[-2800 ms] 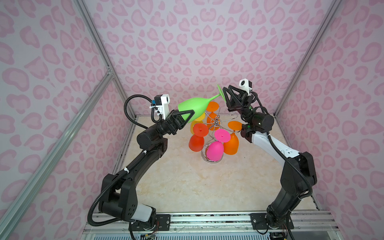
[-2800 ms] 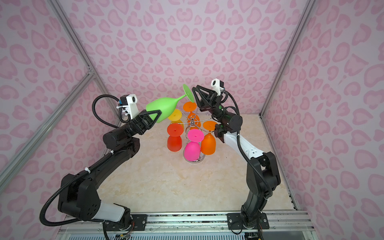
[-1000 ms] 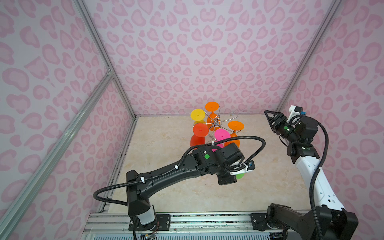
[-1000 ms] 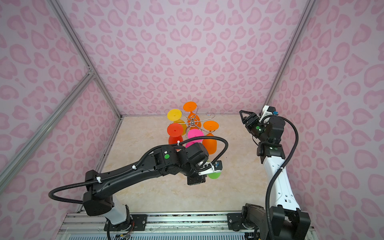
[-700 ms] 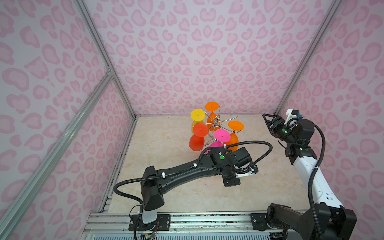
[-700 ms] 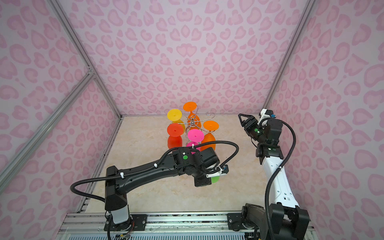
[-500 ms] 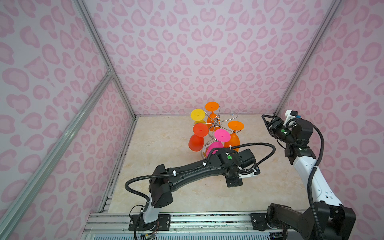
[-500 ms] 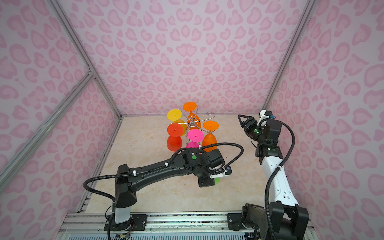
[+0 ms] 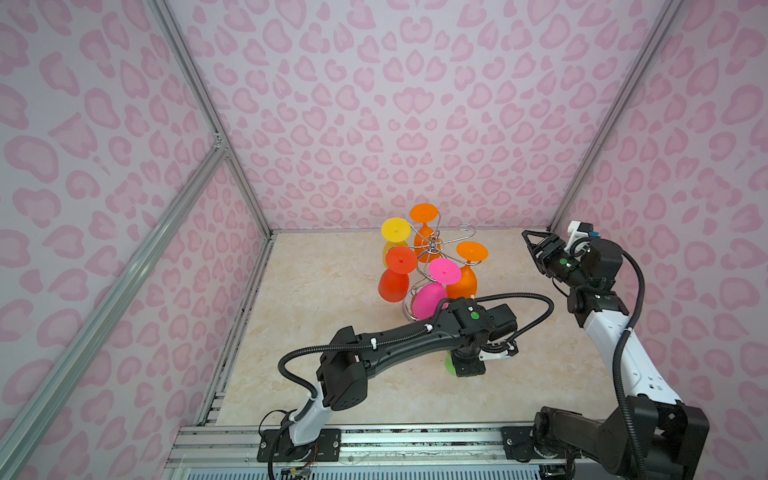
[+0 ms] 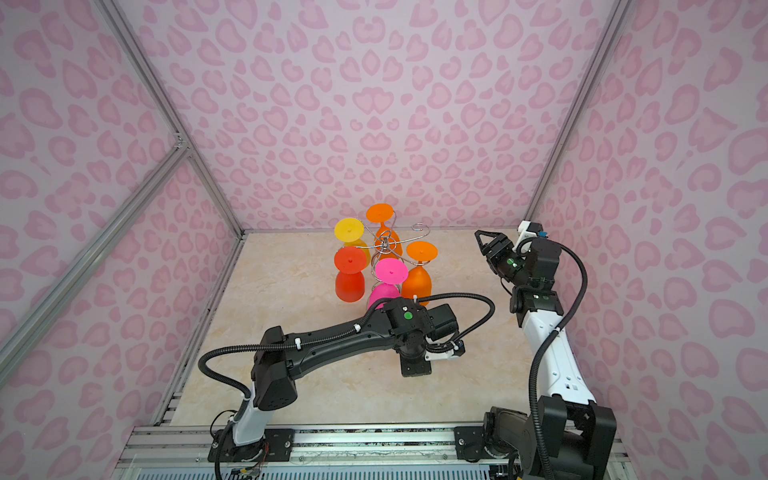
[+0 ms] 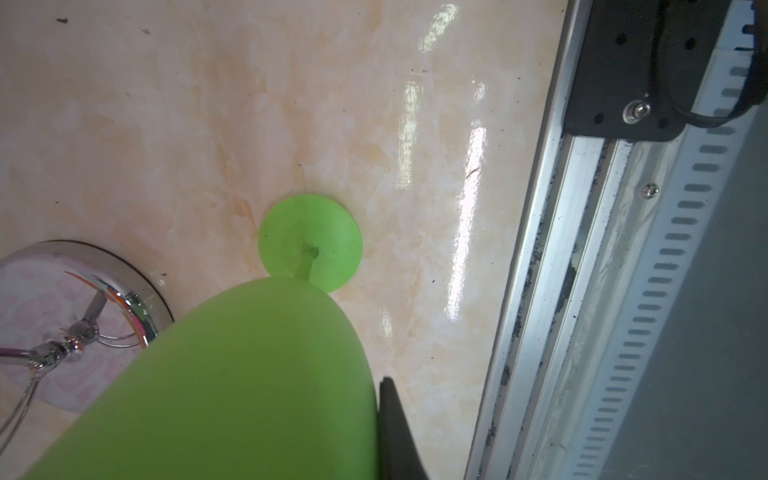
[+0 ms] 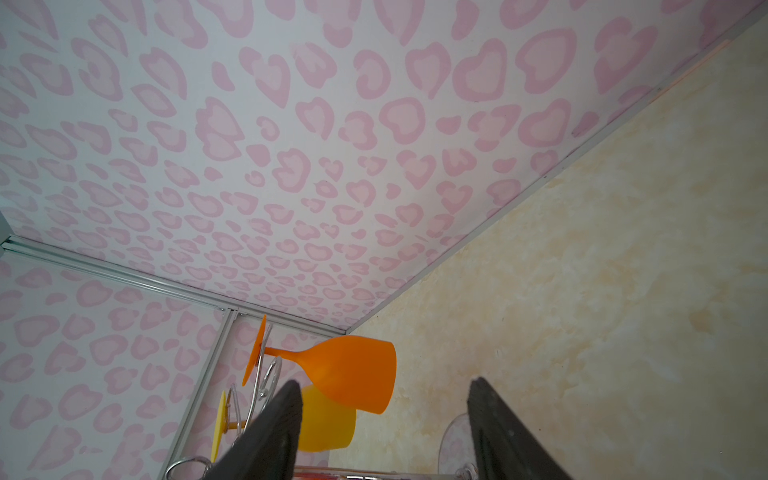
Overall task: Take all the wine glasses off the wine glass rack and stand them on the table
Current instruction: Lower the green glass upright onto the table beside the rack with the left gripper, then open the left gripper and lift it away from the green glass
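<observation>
A: Left gripper [image 9: 465,366] — state?

B: Clamped on the glass [image 9: 448,364], the green one. In the left wrist view the thin wall of its bowl [image 11: 257,382] is pinched between the fingers, and one black finger [image 11: 392,428] lies flush against its side.

A: Where is the glass?

B: Off the rack [image 9: 430,246]. In a top view it sits low and right of centre, under the downward-pointing left wrist, and only a green sliver shows there. It is upright, with the foot [image 11: 309,241] down at the table [image 11: 166,124]; touching or just above, cannot tell. The rack's mirrored base [image 11: 75,286] is just beside the foot.

A: The rack itself?

B: Centre of both top views, toward the back wall. The hanging glasses are bowl-down: yellow [image 9: 395,229], two orange [image 9: 424,214] [image 9: 472,251], red [image 9: 401,259] and pink [image 9: 444,271].

A: Right gripper [image 9: 532,244]?

B: Right side of both top views, about mid-height, raised and well apart from the rack. The jaws stand apart with nothing held — the right wrist view looks between the two black fingers [image 12: 274,432] to an orange glass [image 12: 349,374] and the yellow one [image 12: 328,424].
</observation>
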`<action>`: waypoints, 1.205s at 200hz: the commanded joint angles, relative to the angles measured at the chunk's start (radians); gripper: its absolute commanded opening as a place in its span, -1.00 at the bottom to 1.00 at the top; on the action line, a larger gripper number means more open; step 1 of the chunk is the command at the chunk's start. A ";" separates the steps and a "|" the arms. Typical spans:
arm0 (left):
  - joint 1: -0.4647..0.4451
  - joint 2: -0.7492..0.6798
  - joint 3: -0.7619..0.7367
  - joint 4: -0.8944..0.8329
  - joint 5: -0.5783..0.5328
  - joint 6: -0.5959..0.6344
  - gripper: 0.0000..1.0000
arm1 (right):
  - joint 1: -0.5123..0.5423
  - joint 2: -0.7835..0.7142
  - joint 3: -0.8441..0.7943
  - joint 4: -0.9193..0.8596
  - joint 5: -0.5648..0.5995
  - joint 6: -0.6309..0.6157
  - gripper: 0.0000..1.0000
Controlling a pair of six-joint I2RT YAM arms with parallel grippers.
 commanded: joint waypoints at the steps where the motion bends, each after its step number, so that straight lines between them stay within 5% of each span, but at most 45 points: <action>1: -0.001 0.018 0.022 -0.035 0.000 -0.002 -0.88 | 0.000 0.005 -0.006 0.045 -0.012 0.010 0.28; 34: -0.001 0.022 0.034 -0.042 -0.010 -0.004 -0.73 | 0.000 0.004 -0.011 0.048 -0.013 0.012 0.28; 143: -0.001 -0.020 0.148 -0.059 -0.049 -0.016 0.29 | 0.000 0.007 -0.025 0.074 -0.025 0.027 0.28; 241: 0.010 -0.336 0.172 0.177 0.018 -0.041 0.35 | 0.004 -0.034 -0.038 0.094 -0.071 0.070 0.29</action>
